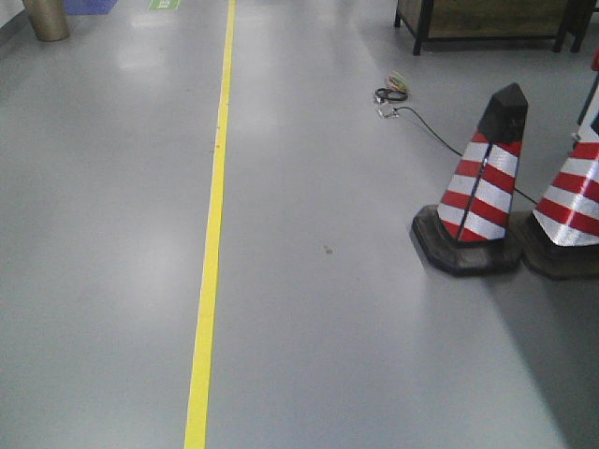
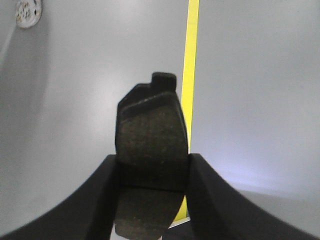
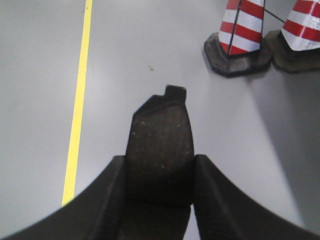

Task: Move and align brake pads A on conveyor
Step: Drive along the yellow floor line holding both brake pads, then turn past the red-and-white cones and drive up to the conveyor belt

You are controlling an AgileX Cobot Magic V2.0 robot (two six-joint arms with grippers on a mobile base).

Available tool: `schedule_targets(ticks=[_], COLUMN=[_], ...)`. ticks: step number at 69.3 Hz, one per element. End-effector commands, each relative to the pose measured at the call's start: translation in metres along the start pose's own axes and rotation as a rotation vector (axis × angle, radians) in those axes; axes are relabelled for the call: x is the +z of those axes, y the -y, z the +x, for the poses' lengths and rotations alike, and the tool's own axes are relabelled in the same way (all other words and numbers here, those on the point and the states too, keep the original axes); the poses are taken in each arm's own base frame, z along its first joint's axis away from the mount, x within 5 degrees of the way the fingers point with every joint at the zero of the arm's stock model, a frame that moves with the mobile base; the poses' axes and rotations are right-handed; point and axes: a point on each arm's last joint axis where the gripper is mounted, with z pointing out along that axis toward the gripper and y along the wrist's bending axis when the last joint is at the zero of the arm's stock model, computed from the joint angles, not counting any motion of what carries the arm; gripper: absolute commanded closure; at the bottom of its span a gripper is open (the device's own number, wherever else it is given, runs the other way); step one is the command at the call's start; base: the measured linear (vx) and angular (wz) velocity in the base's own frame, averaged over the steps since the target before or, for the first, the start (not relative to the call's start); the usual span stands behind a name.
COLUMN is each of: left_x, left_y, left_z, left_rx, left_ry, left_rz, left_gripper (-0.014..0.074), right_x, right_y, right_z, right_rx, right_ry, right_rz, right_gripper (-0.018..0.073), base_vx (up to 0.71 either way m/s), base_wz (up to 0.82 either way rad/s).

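In the left wrist view my left gripper (image 2: 152,172) is shut on a brake pad (image 2: 150,130); its dark grey friction face points at the camera and it sticks out past the black fingers (image 2: 95,200) above the grey floor. In the right wrist view my right gripper (image 3: 159,175) is shut on another brake pad (image 3: 160,140), held the same way, its tab end pointing away. The conveyor is out of view in all views. The front view shows neither gripper nor any pads.
A yellow floor line (image 1: 213,234) runs away from me; it also shows in the left wrist view (image 2: 190,75) and the right wrist view (image 3: 79,100). Two red-and-white cones (image 1: 482,187) stand at the right, with a cable (image 1: 421,122) behind and a dark bench (image 1: 487,23) farther back.
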Motion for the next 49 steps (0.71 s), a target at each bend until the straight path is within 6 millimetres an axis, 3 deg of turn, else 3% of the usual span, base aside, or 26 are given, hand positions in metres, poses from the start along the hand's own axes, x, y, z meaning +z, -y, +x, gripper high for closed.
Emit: schedule_targets(ticks=[1, 29, 49], left_x=[-0.0052, -0.0052, -0.0052], left_y=[-0.0008, -0.0008, -0.0008], left_z=[-0.0075, -0.0075, -0.0075], left_rx=[0.0, 0.0, 0.0], left_ry=[0.047, 0.047, 0.047], left_rz=[-0.004, -0.004, -0.004], left_gripper=[0.0603, 0.0603, 0.0603], right_x=[-0.0063, -0.0063, -0.0063], right_y=[-0.001, -0.0009, -0.001], right_z=[-0.0138, -0.0138, -0.0138], right_rx=[-0.008, -0.009, -0.008], right_ry=[0.109, 0.109, 0.109], right_rz=[-0.009, -0.008, -0.008], right_gripper=[0.0563, 0.0563, 0.0563], base_vx=[0.69, 0.63, 0.47], base_wz=[0.02, 0.01, -0.32])
